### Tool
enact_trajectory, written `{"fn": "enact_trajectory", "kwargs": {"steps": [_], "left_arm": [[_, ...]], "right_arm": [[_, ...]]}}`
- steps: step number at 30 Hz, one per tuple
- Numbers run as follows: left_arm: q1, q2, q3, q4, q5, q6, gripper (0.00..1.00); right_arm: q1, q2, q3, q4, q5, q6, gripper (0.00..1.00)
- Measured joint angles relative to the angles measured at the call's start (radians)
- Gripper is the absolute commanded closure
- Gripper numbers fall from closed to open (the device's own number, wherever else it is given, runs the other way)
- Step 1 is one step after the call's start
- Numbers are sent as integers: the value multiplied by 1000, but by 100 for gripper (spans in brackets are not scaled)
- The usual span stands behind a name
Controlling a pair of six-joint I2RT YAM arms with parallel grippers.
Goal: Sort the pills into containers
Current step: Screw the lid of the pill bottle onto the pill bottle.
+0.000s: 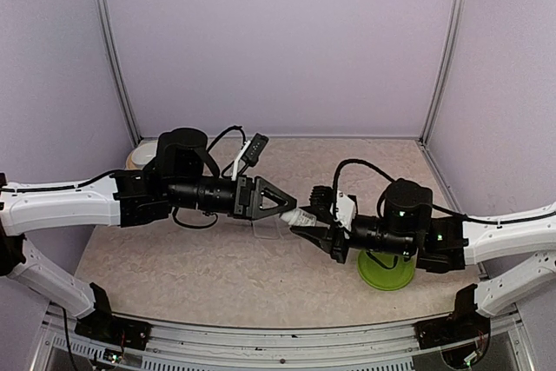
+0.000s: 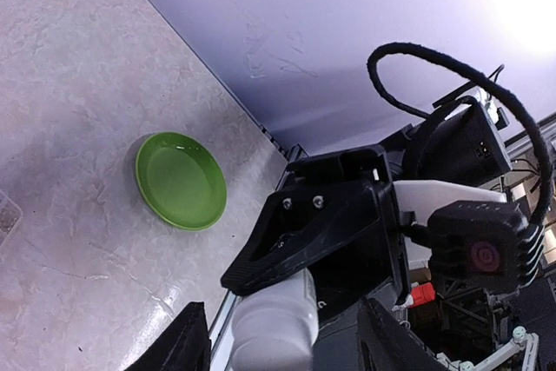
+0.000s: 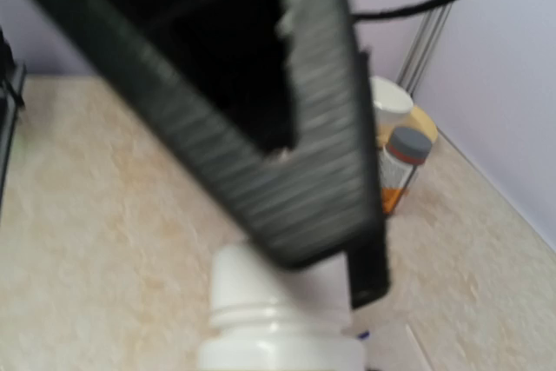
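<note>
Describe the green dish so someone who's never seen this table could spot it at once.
On the beige table, look to the near right, where the right arm hangs its wrist. Partly under it lies the green dish: round, shallow, empty, the only bright green thing there.

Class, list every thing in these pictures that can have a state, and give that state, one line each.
white bottle: held above the table, cap state unclear
right hand: shut on white bottle
left hand: open, fingers either side of white bottle
orange-labelled bottle: upright, grey cap on
green plate: flat on table, empty
clear box: on table, lid state unclear
</note>
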Motion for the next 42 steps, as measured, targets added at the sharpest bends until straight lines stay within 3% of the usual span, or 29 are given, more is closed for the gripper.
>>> {"fn": "enact_trajectory", "kwargs": {"steps": [5, 9, 15, 25, 33, 42], "left_arm": [[5, 8, 0, -1, 18, -7, 53], [10, 15, 0, 2, 25, -9, 47], [15, 16, 0, 0, 29, -12, 47], [19, 25, 0, 0, 34, -13, 62], [20, 33, 0, 0, 43, -10, 84], [18, 31, -18, 32, 46, 57, 91]], "right_arm": [[18, 34, 2, -10, 48, -34, 100], [23, 36, 3, -11, 78, -45, 100], [23, 22, 3, -10, 101, -58, 100], [23, 13, 3, -11, 135, -65, 100], [23, 14, 3, -10, 154, -64, 100], [23, 14, 3, -11, 129, -23, 100]]}}
